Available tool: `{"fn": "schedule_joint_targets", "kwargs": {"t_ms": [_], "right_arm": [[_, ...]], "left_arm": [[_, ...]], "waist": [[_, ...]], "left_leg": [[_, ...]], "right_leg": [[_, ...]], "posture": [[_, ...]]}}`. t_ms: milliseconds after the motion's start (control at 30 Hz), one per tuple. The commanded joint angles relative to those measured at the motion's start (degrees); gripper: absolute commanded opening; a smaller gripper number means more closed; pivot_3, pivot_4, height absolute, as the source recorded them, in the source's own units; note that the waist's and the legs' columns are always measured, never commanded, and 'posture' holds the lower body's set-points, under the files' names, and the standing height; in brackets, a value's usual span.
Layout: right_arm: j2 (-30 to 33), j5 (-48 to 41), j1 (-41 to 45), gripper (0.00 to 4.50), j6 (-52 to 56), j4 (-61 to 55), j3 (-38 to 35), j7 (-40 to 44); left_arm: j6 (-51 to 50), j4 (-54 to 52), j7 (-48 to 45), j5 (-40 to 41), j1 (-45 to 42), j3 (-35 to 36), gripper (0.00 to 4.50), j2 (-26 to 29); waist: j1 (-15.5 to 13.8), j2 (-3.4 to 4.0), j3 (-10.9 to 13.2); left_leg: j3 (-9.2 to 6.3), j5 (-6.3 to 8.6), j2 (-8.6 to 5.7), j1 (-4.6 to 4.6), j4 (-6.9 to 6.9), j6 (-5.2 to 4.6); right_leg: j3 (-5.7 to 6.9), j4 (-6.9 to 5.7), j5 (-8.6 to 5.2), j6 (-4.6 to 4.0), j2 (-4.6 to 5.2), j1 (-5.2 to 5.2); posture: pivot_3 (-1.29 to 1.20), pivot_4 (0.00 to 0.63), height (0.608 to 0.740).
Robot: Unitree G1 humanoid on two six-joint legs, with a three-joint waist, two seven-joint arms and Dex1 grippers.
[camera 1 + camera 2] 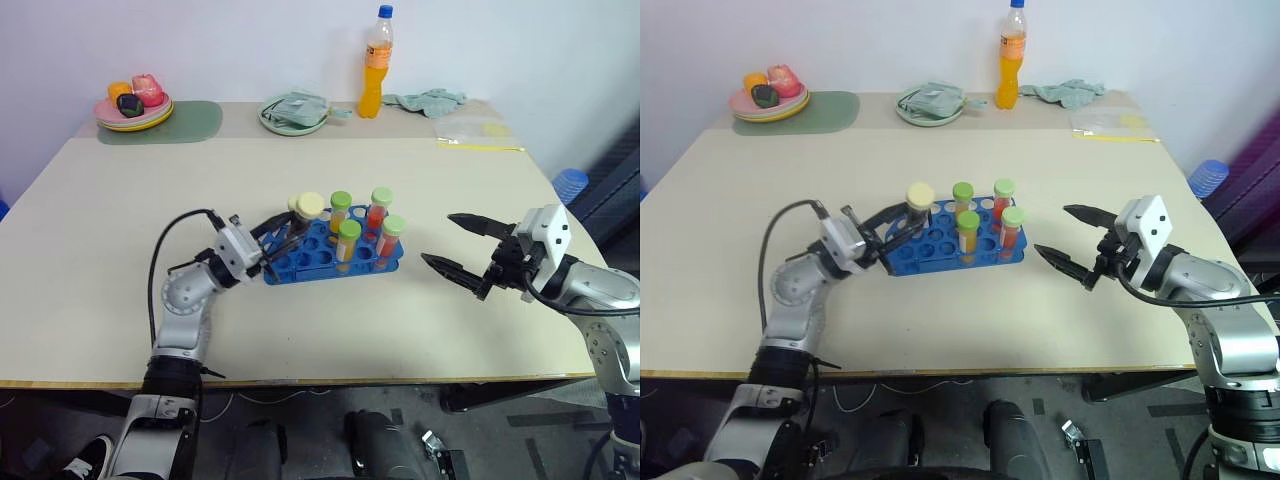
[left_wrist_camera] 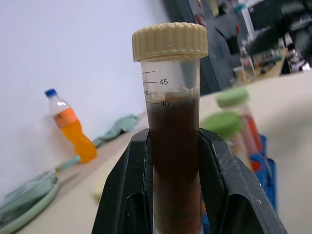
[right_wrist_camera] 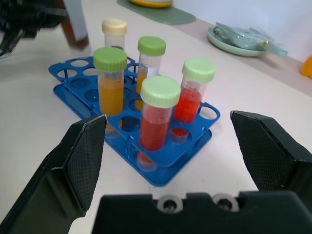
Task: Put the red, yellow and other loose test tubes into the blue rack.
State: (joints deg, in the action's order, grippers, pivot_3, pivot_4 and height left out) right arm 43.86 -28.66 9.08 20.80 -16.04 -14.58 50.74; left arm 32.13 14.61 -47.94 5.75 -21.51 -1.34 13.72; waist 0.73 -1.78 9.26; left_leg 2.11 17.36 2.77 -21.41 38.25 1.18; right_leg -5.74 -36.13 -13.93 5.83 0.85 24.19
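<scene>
At the rack's (image 1: 330, 250) left end my left gripper (image 1: 281, 243) clamps the brown tube (image 2: 173, 146) upright, cap up, so it can drop into a hole. Right gripper (image 1: 462, 245) waits wide open, right of rack.
</scene>
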Motion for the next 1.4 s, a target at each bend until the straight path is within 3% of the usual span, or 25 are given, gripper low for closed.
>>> {"fn": "schedule_joint_targets", "kwargs": {"t_ms": [33, 233, 700, 867, 1033, 1333, 1400], "right_arm": [[0.88, -1.25, -0.26, 4.50, 0.26, -2.51, -2.21, -0.23], [1.26, -0.92, -0.63, 4.50, 0.02, -2.61, -2.24, -0.13], [1.29, -0.85, -0.72, 4.50, -0.28, -2.28, -2.32, -0.15], [1.27, -0.75, -0.34, 4.50, -0.34, -2.16, -2.14, -0.24], [1.27, -0.64, 0.12, 4.50, -0.26, -2.27, -1.80, -0.37], [1.57, -0.48, 0.06, 4.50, -0.25, -2.29, -1.94, -0.25], [1.51, -0.46, 0.16, 4.50, -0.25, -2.31, -1.84, -0.31]], "left_arm": [[3.85, 0.74, 3.66, -3.11, -0.03, -1.68, 0.77, -0.44], [5.45, 2.88, 8.05, -5.82, 0.16, -3.43, 0.77, -0.17], [3.86, 0.95, 10.20, -3.47, 3.17, -4.26, 0.77, 1.62], [0.76, 1.29, 10.04, 0.12, 3.29, -4.15, 0.77, 0.46], [-8.23, -1.26, 6.28, 9.80, 4.09, -3.85, 0.77, -1.69], [-11.81, -2.39, 3.88, 12.14, 5.26, -2.98, 0.77, -1.60], [-12.06, -2.26, 3.87, 12.29, 5.24, -2.68, 1.75, -1.77]], "waist": [[0.00, 0.00, 0.00], [0.08, 0.01, 0.00], [0.05, 0.06, -0.04], [0.05, 0.07, -0.04], [0.02, 0.08, -0.05], [0.04, 0.08, -0.05], [0.05, 0.08, -0.05]], "left_leg": [[0.00, 0.00, 0.00, 0.00, 0.00, 0.00], [-0.02, 0.00, 0.01, 0.01, -0.01, -0.01], [-0.01, 0.00, 0.02, 0.03, -0.01, -0.01], [-0.01, 0.00, 0.02, 0.03, -0.01, -0.01], [-0.01, 0.00, 0.02, 0.03, -0.01, -0.01], [-0.02, 0.01, 0.01, 0.02, -0.01, -0.01], [-0.03, 0.01, 0.01, 0.02, -0.01, -0.01]], "right_leg": [[0.00, 0.00, 0.00, 0.00, 0.00, 0.00], [0.00, -0.01, 0.00, 0.00, -0.02, 0.00], [0.00, -0.02, 0.00, 0.00, -0.02, -0.01], [0.00, -0.02, 0.00, 0.00, -0.02, -0.01], [0.00, -0.02, 0.00, 0.00, -0.02, -0.02], [0.00, 0.00, -0.01, -0.01, -0.03, -0.02], [0.00, 0.01, -0.01, -0.01, -0.03, -0.02]], "posture": [[0.00, 0.150, 0.740], [0.00, 0.150, 0.740], [0.00, 0.150, 0.740], [0.00, 0.150, 0.740], [0.00, 0.150, 0.740], [0.00, 0.150, 0.740], [0.00, 0.150, 0.740]]}}
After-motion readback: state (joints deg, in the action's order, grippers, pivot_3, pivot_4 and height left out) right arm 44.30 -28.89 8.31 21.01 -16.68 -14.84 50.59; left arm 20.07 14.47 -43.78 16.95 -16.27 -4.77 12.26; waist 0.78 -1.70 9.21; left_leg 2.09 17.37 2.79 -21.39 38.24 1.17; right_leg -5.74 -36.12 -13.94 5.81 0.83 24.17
